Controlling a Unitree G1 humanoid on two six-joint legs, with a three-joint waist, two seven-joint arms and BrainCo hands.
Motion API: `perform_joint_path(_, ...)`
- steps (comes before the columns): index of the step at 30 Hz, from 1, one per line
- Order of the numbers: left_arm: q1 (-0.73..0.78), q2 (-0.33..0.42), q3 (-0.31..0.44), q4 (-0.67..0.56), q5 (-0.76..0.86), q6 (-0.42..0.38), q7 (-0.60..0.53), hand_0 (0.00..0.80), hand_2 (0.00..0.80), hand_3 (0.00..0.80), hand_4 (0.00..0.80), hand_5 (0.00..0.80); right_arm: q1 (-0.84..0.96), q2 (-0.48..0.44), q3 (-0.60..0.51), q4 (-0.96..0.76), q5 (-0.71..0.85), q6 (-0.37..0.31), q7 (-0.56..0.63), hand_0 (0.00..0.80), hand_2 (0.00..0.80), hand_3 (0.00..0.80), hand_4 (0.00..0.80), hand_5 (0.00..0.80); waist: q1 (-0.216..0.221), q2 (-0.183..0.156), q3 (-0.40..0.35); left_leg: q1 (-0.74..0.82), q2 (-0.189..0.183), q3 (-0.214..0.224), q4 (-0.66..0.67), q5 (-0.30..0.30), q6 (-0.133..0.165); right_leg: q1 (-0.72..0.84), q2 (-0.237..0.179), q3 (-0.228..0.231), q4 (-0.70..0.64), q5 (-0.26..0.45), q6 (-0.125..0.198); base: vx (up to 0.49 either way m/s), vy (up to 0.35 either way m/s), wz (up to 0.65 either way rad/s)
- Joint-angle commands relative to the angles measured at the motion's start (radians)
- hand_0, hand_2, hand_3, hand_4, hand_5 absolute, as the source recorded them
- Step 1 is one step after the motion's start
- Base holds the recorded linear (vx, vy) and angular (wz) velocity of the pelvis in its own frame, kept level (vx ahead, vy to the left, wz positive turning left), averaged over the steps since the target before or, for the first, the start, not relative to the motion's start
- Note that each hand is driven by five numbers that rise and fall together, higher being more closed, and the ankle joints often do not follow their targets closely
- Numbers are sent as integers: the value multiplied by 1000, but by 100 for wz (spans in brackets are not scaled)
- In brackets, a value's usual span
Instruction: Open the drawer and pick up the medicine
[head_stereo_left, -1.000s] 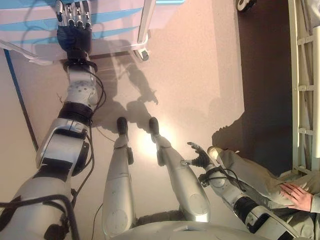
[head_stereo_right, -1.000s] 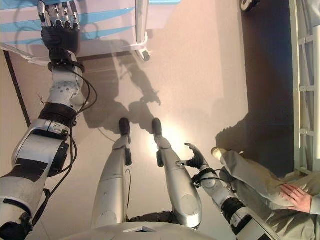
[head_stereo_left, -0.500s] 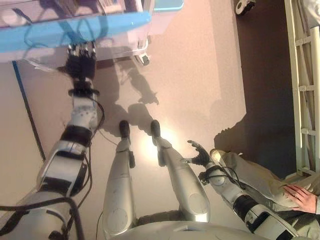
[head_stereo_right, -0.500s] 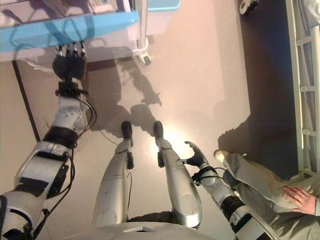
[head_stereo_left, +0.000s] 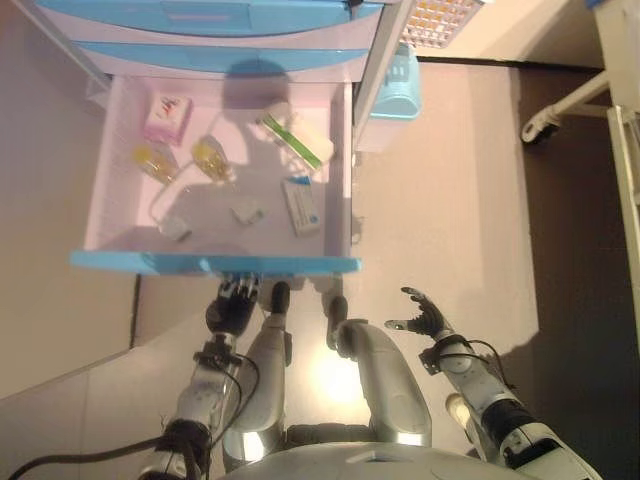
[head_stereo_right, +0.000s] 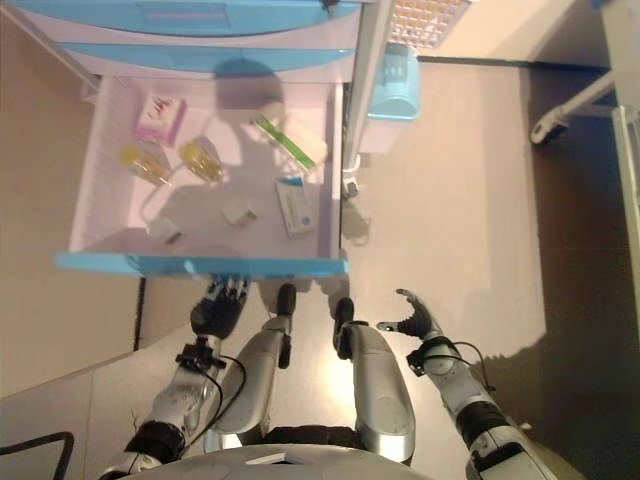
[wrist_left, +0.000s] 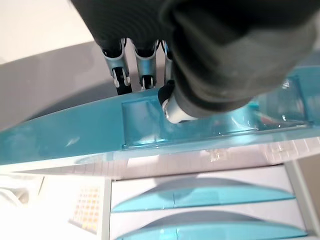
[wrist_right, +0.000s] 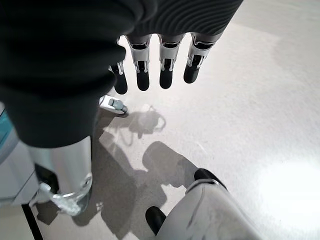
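The drawer (head_stereo_left: 215, 262) is pulled fully out of the cabinet (head_stereo_left: 210, 30), and its blue front edge is met by the left hand (head_stereo_left: 232, 305) from below. In the left wrist view the fingers (wrist_left: 120, 75) are hooked behind the blue front while the thumb (wrist_left: 172, 102) is pressed on its outer face, so the front is clamped between them. Just beyond the fingers, inside the drawer, the medicine is spread out: a white box with a blue stripe (head_stereo_left: 301, 207), a white and green box (head_stereo_left: 297, 137), a pink and white box (head_stereo_left: 166, 115), two yellow bottles (head_stereo_left: 185, 160) and small packets (head_stereo_left: 246, 212). The print on them is too small to be read. Open room is seen between the items. The right hand (head_stereo_left: 424, 318) is held well apart from the drawer, over bare floor (head_stereo_left: 450, 200), with its fingers (wrist_right: 167, 67) straight and spread, holding nothing. A small blue bin (head_stereo_left: 397, 85) is placed beside the cabinet.
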Motion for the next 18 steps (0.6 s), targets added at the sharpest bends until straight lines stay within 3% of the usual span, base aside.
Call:
perform_joint_path(1, 59, 55, 153, -11, 72, 7, -151, 800, 800, 800, 800, 800, 82, -56, -35, 28, -28, -25, 33, 0, 0, 0, 0, 0, 47, 27, -198, -28, -69, 13, 145, -126, 29, 141, -36, -7, -164, 84, 89, 151, 26, 20)
perform_joint_path(6, 100, 49, 146, 99, 173, 29, -22, 800, 800, 800, 800, 800, 85, -44, -65, 71, -9, -38, 33, 0, 0, 0, 0, 0, 52, 31, -255, 46, -67, 8, 89, -112, 18, 207, -33, -17, -216, 93, 90, 120, 28, 20)
perform_joint_path(12, 131, 50, 131, 184, 337, -6, 164, 800, 800, 800, 800, 800, 111, -36, -110, 90, 31, -85, -13, 0, 0, 0, 0, 0, 50, 36, -280, 126, -69, -4, 53, -117, 23, 265, -34, -22, -246, 100, 91, 60, 24, 13)
perform_joint_path(13, 135, 52, 127, 201, 378, -30, 206, 455, 455, 455, 455, 455, 112, -36, -116, 94, 22, -92, -32, 0, 0, 0, 0, 0, 49, 37, -281, 135, -70, -6, 49, -117, 24, 271, -34, -22, -249, 103, 92, 28, 26, 11)
perform_joint_path(14, 137, 54, 127, 216, 434, -40, 270, 0, 0, 0, 0, 0, 112, -37, -121, 99, 20, -96, -54, 0, 0, 0, 0, 0, 48, 37, -281, 144, -71, -9, 44, -117, 26, 276, -34, -22, -253, 106, 93, 22, 24, 16)
perform_joint_path(16, 133, 63, 134, 274, 607, -69, 369, 0, 0, 0, 0, 0, 113, -40, -129, 89, 47, -135, -101, 0, 0, 0, 0, 0, 44, 35, -287, 158, -73, -12, 35, -115, 28, 287, -33, -19, -266, 114, 97, 11, 29, 13)
perform_joint_path(18, 131, 84, 113, 342, 803, -103, 460, 0, 0, 0, 0, 0, 116, -47, -144, 23, 92, -133, -108, 0, 0, 0, 0, 0, 31, 31, -295, 171, -75, -12, 20, -114, 32, 294, -29, -12, -286, 123, 100, -2, 44, 4)
